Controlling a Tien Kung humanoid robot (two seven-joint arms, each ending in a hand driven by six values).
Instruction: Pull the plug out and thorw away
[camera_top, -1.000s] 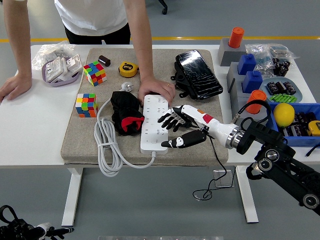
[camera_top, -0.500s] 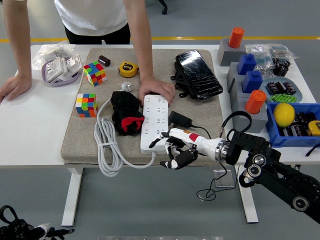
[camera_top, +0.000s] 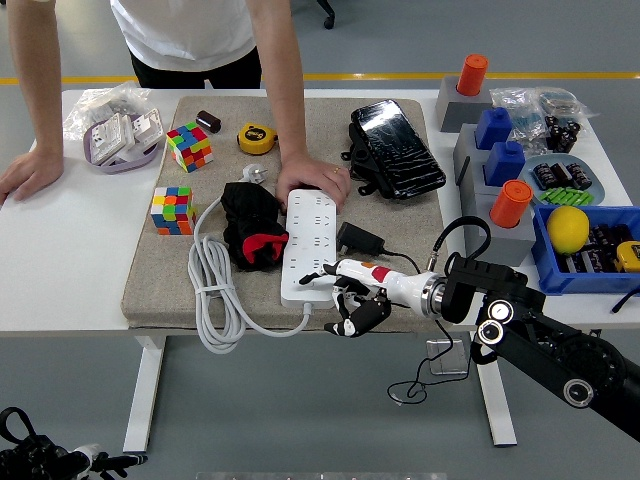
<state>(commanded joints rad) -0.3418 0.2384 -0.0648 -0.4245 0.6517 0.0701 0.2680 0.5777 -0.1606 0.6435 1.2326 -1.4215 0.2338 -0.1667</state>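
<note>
A white power strip (camera_top: 308, 245) lies on the grey mat (camera_top: 160, 280). A black plug (camera_top: 358, 240) lies against the strip's right edge, and I cannot tell whether it is seated in a socket. Its thin black cable (camera_top: 410, 388) trails over the table's front edge. My right hand (camera_top: 343, 298) sits at the strip's near end, left of the cable. The fingers are curled and I see nothing held in them. A person's hand (camera_top: 312, 180) presses on the strip's far end. My left arm (camera_top: 50, 458) hangs low at the bottom left, below the table.
The strip's thick white cord (camera_top: 212, 290) coils at the mat's front left, beside a black and red cloth (camera_top: 252, 225). Two colour cubes (camera_top: 172, 210), a yellow tape measure (camera_top: 257, 138) and a black pouch (camera_top: 395, 148) lie further back. A blue bin (camera_top: 600, 275) stands at the right.
My right hand drew back from over the strip toward the table's near edge and curled its fingers. The black plug it covered now shows beside the strip.
</note>
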